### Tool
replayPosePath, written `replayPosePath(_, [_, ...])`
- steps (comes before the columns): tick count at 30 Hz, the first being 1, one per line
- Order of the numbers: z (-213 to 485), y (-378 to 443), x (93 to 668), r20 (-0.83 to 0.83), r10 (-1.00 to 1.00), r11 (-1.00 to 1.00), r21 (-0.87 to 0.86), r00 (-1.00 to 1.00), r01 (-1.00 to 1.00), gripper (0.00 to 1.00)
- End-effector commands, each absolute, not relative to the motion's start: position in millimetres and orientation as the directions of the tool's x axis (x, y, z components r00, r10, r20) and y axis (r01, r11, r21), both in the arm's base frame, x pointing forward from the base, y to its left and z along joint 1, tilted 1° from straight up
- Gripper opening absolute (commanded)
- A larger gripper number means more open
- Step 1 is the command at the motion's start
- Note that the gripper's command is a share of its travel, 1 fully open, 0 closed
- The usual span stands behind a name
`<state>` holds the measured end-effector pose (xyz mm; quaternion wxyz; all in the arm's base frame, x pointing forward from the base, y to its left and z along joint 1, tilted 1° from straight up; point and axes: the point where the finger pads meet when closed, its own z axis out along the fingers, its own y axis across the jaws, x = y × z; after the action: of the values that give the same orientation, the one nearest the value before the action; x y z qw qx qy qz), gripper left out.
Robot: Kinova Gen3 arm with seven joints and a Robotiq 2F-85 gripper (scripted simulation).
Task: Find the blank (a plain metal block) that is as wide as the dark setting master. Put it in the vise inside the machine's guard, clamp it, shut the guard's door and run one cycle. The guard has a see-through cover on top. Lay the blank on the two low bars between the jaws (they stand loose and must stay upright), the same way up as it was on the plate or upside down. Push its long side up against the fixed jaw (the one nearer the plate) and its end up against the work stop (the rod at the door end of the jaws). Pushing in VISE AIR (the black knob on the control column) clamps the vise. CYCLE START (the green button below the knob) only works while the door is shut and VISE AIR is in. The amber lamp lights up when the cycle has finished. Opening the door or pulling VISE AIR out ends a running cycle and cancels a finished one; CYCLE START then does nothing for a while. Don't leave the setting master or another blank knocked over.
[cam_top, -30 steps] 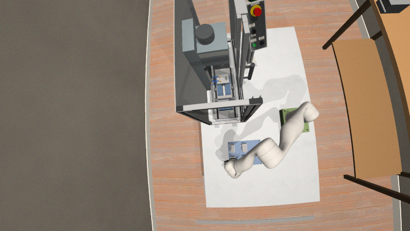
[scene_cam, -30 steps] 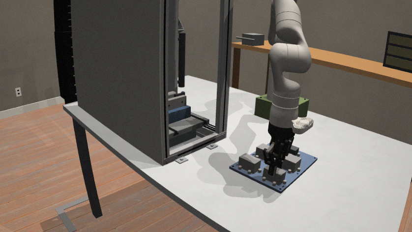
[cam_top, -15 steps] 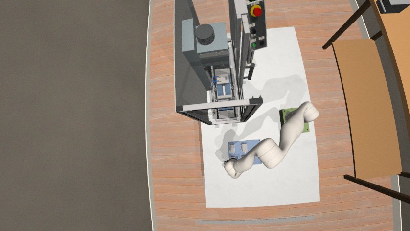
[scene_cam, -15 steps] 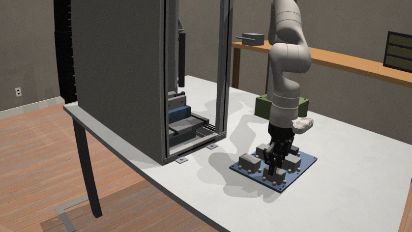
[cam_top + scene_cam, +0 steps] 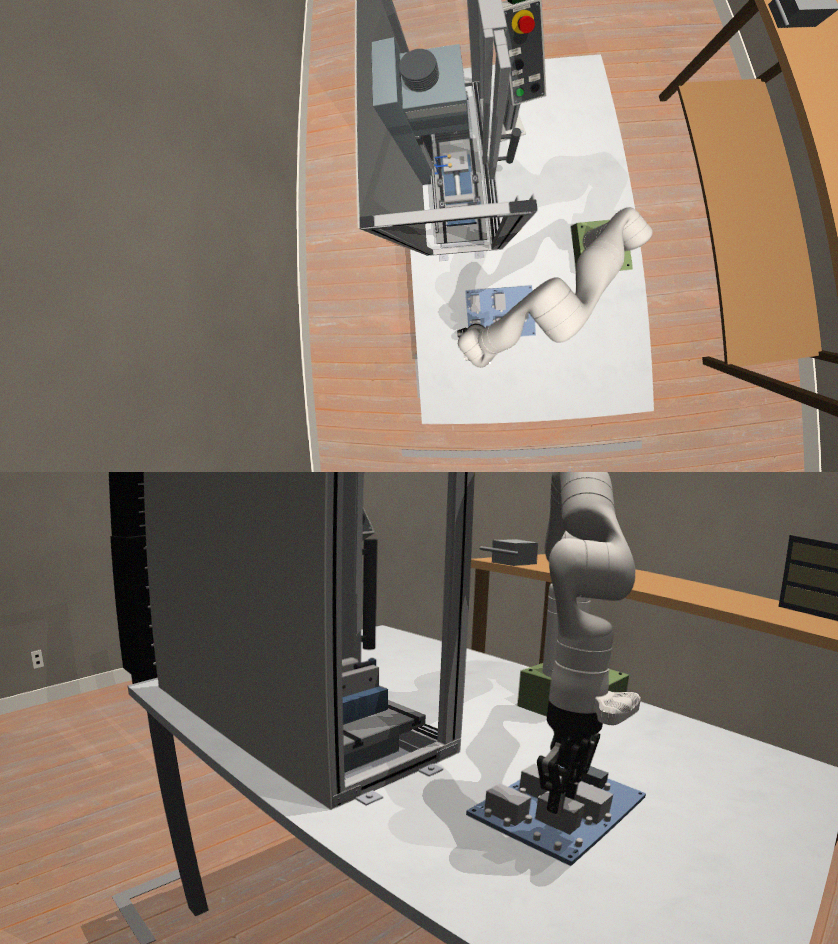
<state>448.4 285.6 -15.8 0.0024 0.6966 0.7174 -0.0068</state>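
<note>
A blue plate lies on the white table and carries several grey metal blocks. My gripper (image 5: 557, 801) points straight down over the plate's near middle and is shut on a grey blank (image 5: 564, 815). I cannot tell whether the blank rests on the plate or hangs just above it. Other blanks stand to its left (image 5: 507, 803) and right (image 5: 596, 800). A darker block (image 5: 596, 775) stands at the plate's far side. In the overhead view my wrist (image 5: 476, 345) hides the gripper and the held blank. The plate (image 5: 498, 307) shows there with two blanks (image 5: 476, 303) in view.
The machine guard (image 5: 246, 630) stands left of the plate with its door end open. The vise (image 5: 375, 729) with a blue jaw shows inside, also from above (image 5: 459, 181). The control column (image 5: 524, 52) carries a black knob (image 5: 518, 63) and a green button (image 5: 518, 92). My green base (image 5: 604, 243) stands right.
</note>
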Motion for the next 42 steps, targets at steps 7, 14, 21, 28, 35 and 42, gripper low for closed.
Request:
replayPosePath(7, [-6.5,286.7,449.8,-0.01,1.0,0.027,-0.002,-0.027,1.0,0.1])
replayPosePath(14, [17.5,287.0,449.8,-0.009,1.0,0.019,-0.004,-0.019,1.0,0.1])
replayPosePath(21, [17.5,287.0,449.8,-0.009,1.0,0.019,-0.004,-0.019,1.0,0.1])
replayPosePath(28, [44.5,285.5,449.4,-0.009,1.0,0.019,-0.004,-0.019,1.0,0.1])
replayPosePath(35, [44.5,285.5,449.4,-0.009,1.0,0.019,-0.004,-0.019,1.0,0.1])
replayPosePath(42, [53.5,283.4,449.5,-0.014,1.0,0.022,-0.003,-0.022,1.0,0.1])
